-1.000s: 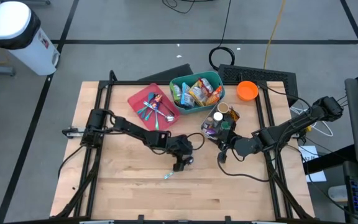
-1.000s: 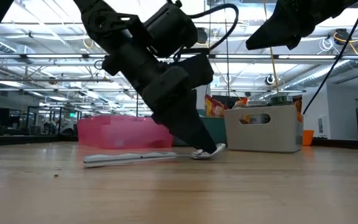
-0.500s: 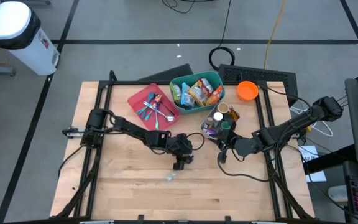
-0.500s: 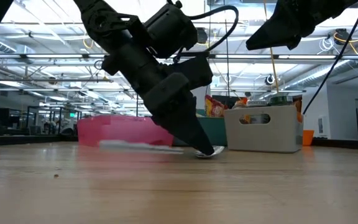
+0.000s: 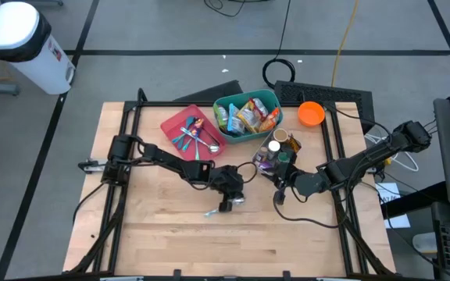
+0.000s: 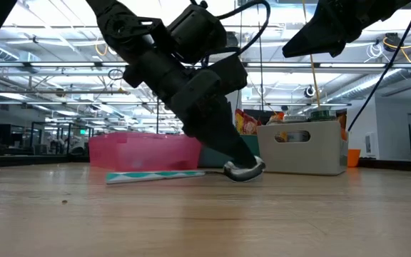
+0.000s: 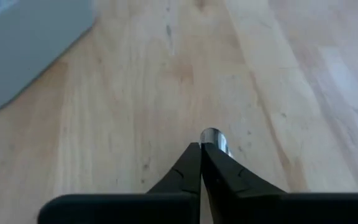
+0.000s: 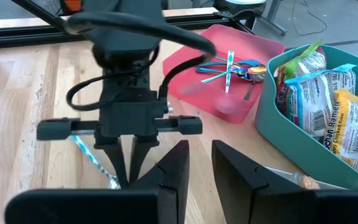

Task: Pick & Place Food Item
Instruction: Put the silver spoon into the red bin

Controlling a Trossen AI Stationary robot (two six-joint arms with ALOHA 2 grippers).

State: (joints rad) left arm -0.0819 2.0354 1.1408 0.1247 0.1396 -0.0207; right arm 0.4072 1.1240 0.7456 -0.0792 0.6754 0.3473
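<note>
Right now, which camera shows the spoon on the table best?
The low view: the whole spoon lies sideways, bowl pinched by the shut left gripper. The high view shows only a small sliver, the left wrist view just the shiny bowl tip, the right wrist view its teal handle.

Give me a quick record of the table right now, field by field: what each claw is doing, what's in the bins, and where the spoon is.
left claw: shut on the spoon's bowl end, low at the table
spoon: teal handle, roughly level, just above the wood
right claw: waiting above the table beside the grey box, holding nothing
pink tray: holds more cutlery
teal bin: holds food packets
grey box: right of the teal bin, holds small items
orange bowl: at the table's far right edge
</note>
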